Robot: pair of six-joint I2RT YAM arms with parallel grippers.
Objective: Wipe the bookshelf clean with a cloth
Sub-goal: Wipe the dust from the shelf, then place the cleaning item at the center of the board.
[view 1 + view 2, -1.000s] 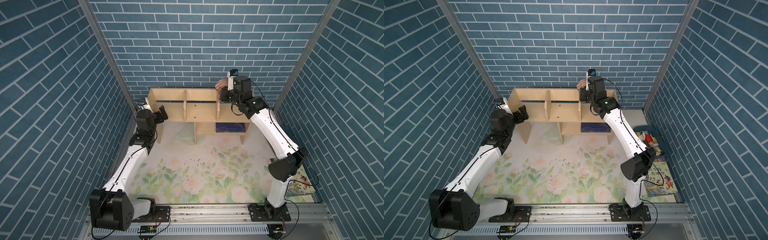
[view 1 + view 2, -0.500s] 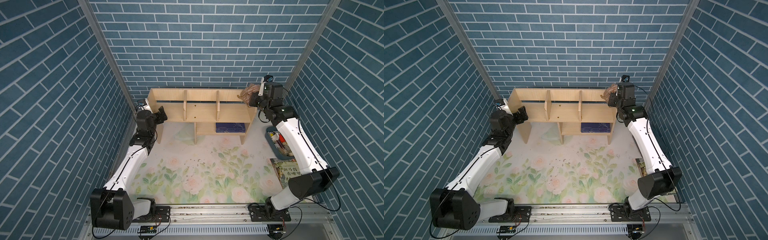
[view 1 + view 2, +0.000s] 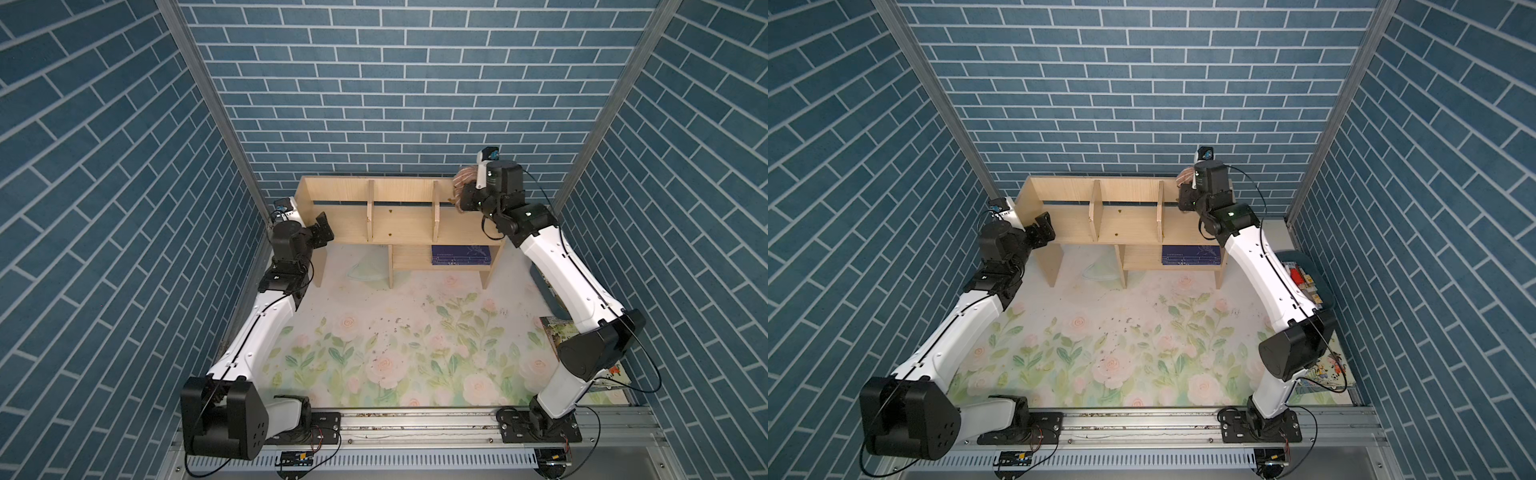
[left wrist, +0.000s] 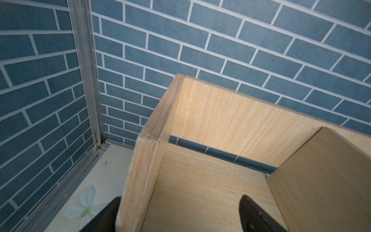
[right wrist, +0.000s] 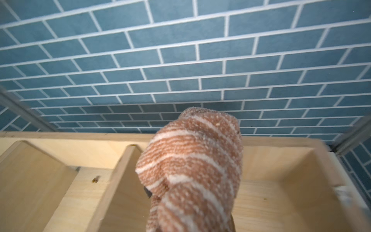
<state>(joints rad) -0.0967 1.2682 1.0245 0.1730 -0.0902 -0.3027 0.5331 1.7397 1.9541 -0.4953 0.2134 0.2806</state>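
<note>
Our right fingers (image 5: 148, 193) grip the cloth (image 5: 190, 170); left fingers (image 4: 255, 215), open, straddle the shelf (image 4: 220, 190) wall; hard wiping may shove it.

Left arm (image 3: 266, 328) and right arm (image 3: 561, 266) both stretch up-frame.
Left gripper (image 3: 325, 228) at centre-left, fingers spread wide; right gripper (image 3: 464, 200) at upper right, pinched tight on the cloth (image 3: 460, 183).

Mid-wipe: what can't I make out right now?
- Jaws of the right pincer: buried under the cloth, right wrist view.
- Whether it touches the bookshelf: the cloth and right arm cover the contact.
- Fingers of the left pincer: cut by the left wrist view's edge.
- Specks on the shelf: too small, top views.
</note>
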